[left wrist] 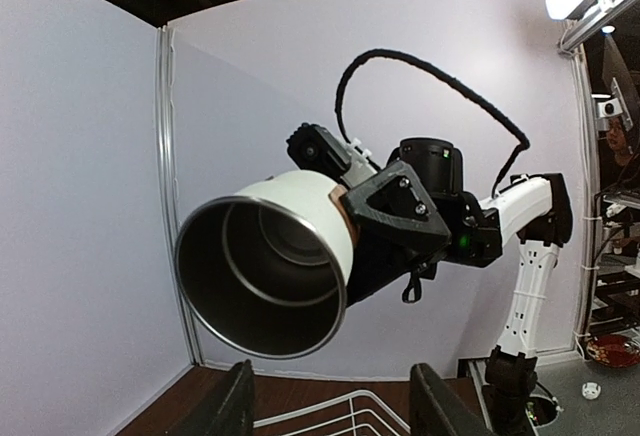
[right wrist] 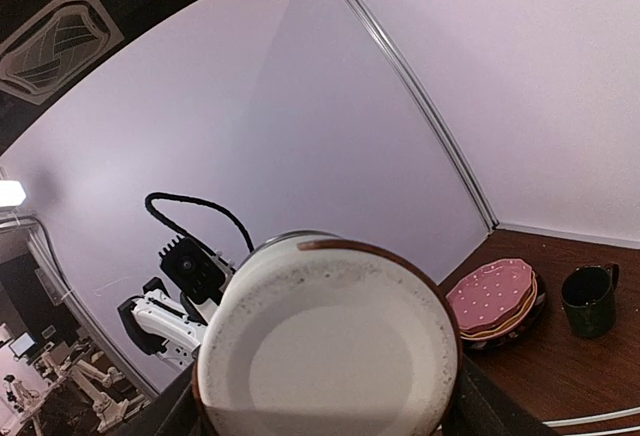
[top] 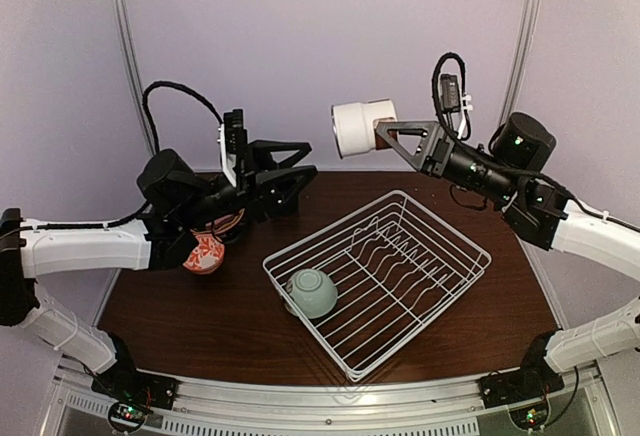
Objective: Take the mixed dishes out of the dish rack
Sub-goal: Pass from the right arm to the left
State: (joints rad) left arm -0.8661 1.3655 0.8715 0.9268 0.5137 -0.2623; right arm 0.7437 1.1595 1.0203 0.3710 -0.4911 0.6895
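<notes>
The white wire dish rack (top: 400, 194) sits on the brown table, turned diagonally. A pale green bowl (top: 312, 293) lies in its near-left corner. My right gripper (top: 385, 136) is shut on the white-and-brown cup (top: 362, 128) and holds it on its side, high above the rack's far edge. The cup's mouth faces the left wrist view (left wrist: 265, 276) and its base fills the right wrist view (right wrist: 330, 346). My left gripper (top: 292, 171) is open and empty, raised near the middle and facing the cup. The black utensil is out of view.
A red-and-white patterned bowl (top: 205, 253) rests on the table under my left arm. In the right wrist view, pink and yellow plates (right wrist: 492, 296) are stacked at the table's far left, with a dark green mug (right wrist: 590, 299) beside them. A rack corner (left wrist: 340, 411) shows below my left fingers.
</notes>
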